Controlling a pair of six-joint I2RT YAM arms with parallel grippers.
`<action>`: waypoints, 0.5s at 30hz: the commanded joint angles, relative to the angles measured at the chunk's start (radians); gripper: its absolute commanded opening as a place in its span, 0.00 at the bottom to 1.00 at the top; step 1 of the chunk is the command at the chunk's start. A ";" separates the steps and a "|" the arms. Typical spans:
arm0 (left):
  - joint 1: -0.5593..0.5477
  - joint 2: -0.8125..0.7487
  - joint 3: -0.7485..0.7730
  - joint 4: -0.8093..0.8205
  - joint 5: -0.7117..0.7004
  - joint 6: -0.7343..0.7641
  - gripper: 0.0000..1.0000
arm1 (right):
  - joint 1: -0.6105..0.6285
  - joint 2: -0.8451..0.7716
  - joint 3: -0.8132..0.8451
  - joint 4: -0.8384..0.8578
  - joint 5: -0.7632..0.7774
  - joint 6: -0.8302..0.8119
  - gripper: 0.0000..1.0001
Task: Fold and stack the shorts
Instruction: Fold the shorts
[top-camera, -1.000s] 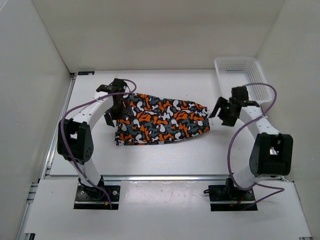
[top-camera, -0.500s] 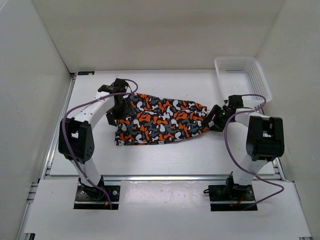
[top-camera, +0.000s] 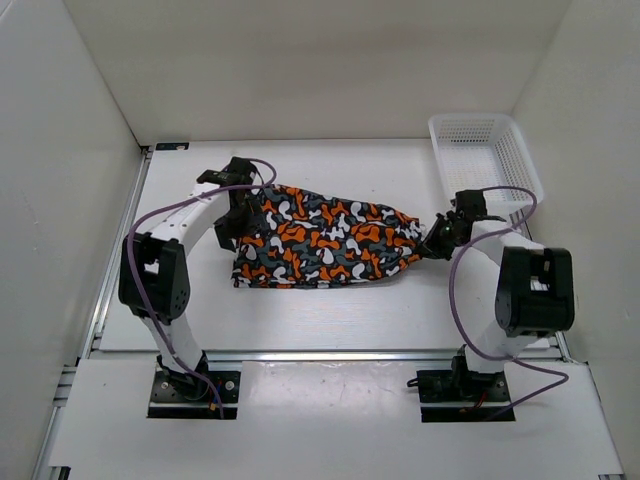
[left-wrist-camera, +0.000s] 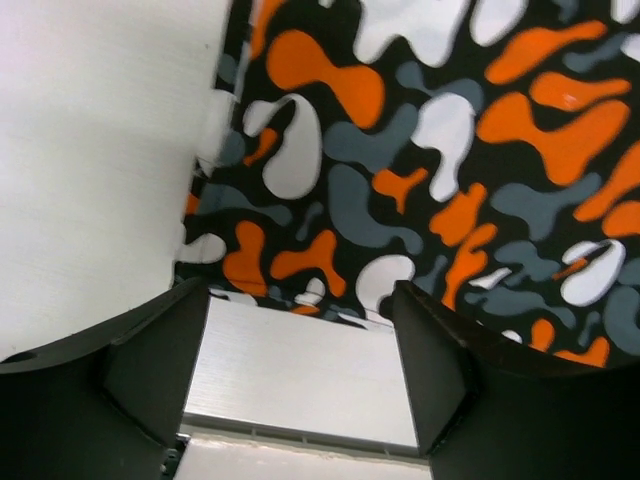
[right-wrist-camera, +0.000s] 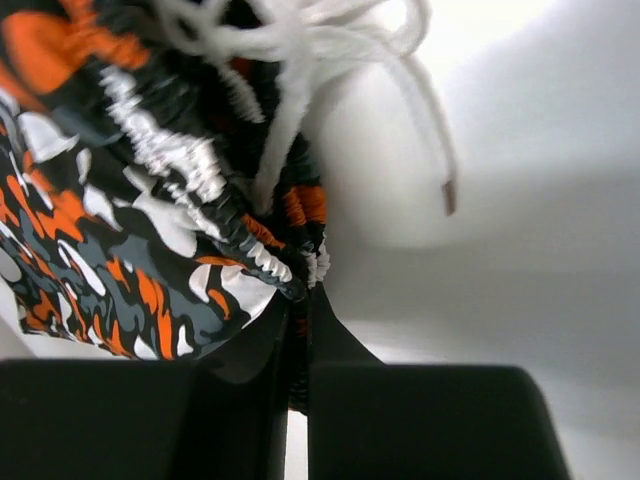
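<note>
Camouflage-print shorts (top-camera: 322, 237) lie flat mid-table, gathered waistband with white drawstring pointing right

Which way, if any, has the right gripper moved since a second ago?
Yes: the right gripper went left, away from the basket, to the shorts' right end.

The right end effector (top-camera: 433, 243) has swung in from beside the basket (top-camera: 472, 118). It now pinches the shorts (top-camera: 325, 238) at their waistband edge.

1 pair of shorts (top-camera: 325, 237), 1 basket (top-camera: 478, 119), 2 grippers, left (top-camera: 230, 228) and right (top-camera: 430, 247)
</note>
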 joint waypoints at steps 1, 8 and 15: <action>0.036 0.024 0.027 0.034 -0.017 0.019 0.83 | -0.001 -0.141 -0.010 -0.144 0.061 -0.059 0.00; 0.129 0.148 0.050 0.080 0.021 0.028 0.21 | -0.010 -0.333 -0.019 -0.290 0.126 -0.105 0.00; 0.103 0.259 0.090 0.116 0.085 0.018 0.10 | -0.010 -0.363 -0.010 -0.313 0.159 -0.105 0.00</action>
